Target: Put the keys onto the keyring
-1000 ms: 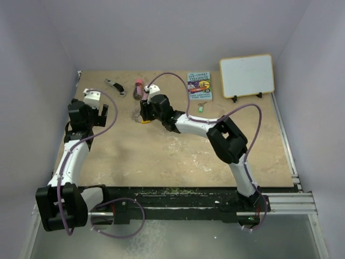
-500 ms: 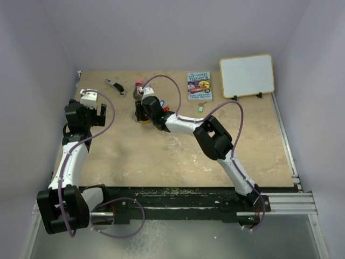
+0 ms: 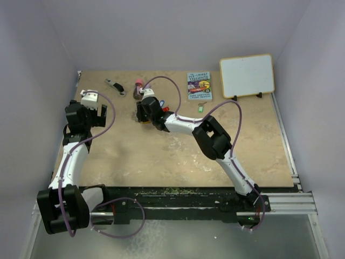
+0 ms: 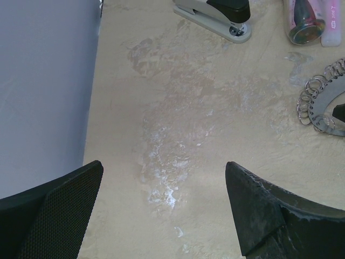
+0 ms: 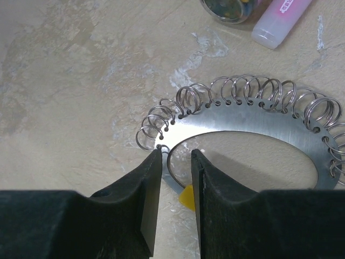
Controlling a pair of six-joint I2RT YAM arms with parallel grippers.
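With your right gripper [image 5: 177, 156] set astride the keyring [image 5: 242, 121], its flat band between narrowly parted fingers that may or may not bite yet, the thin metal could skid sideways out of them, while your left gripper [image 4: 163, 167] hangs spread wide, well apart.

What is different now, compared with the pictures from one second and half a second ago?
The right arm swung left and folded in, bringing the right gripper over the keyring; its jaws have narrowed astride the ring's flat band, with a gap still showing. The left gripper stayed in place, jaws wide open. The green key, book and whiteboard stayed put.
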